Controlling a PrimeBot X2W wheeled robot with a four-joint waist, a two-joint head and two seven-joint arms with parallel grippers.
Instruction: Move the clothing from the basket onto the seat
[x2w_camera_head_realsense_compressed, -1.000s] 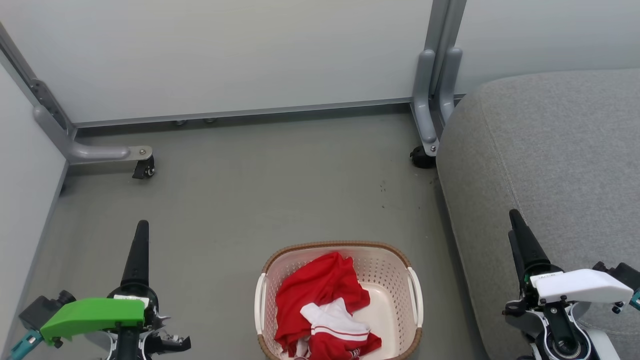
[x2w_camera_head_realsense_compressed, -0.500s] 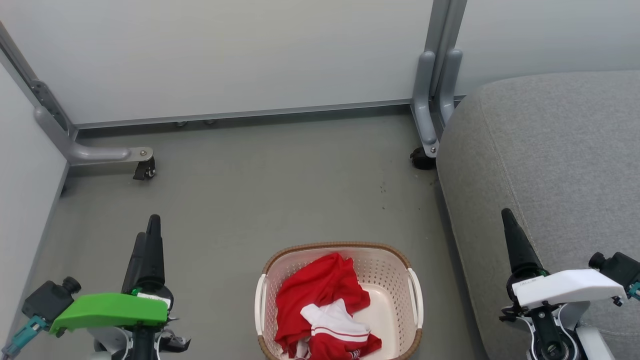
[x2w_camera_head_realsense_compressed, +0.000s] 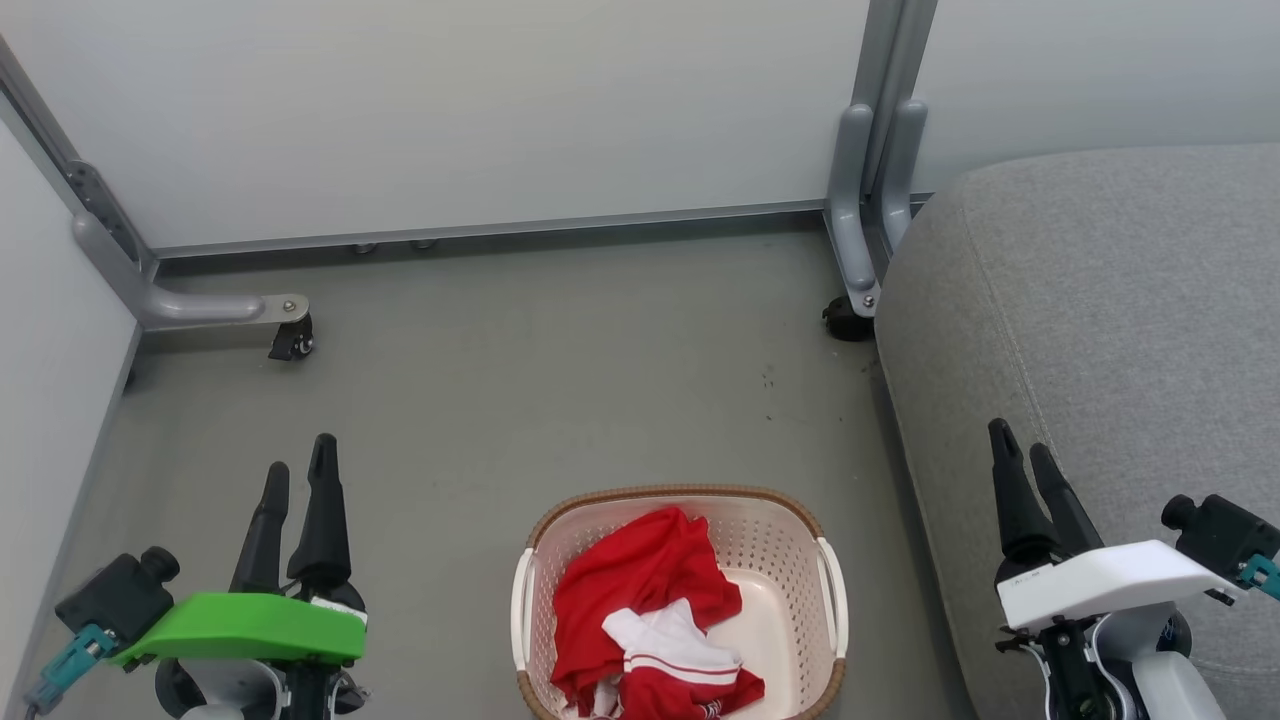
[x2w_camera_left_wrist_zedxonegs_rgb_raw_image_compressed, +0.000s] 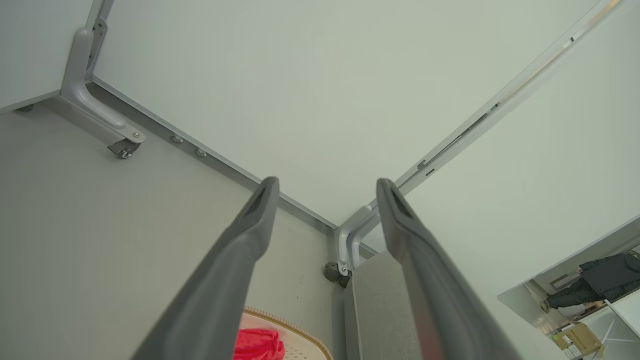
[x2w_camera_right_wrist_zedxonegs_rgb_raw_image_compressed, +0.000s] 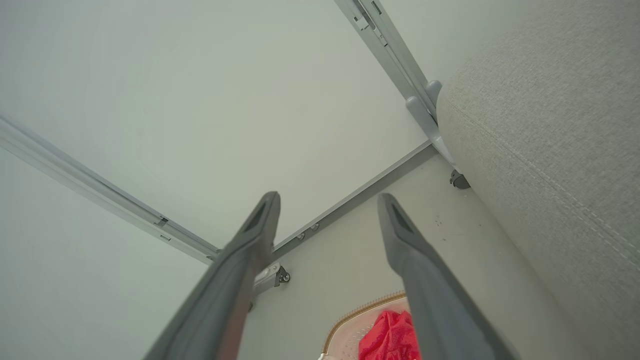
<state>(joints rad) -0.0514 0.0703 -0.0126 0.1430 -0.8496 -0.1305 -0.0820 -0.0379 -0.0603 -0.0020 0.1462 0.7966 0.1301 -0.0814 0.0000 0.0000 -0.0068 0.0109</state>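
While the left tool (x2w_camera_head_realsense_compressed: 300, 455) and the right tool (x2w_camera_head_realsense_compressed: 1018, 438) both stand empty with fingers spread, the red clothing (x2w_camera_head_realsense_compressed: 640, 590) lies heaped in the basket (x2w_camera_head_realsense_compressed: 670, 492) between them, the grey seat (x2w_camera_head_realsense_compressed: 1100, 300) beneath the right tool.

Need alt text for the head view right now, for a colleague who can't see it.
Red clothing lies heaped in a cream basket on the grey floor, low and centre. The grey seat is to its right; the left end effector and right end effector hang open either side, holding nothing.
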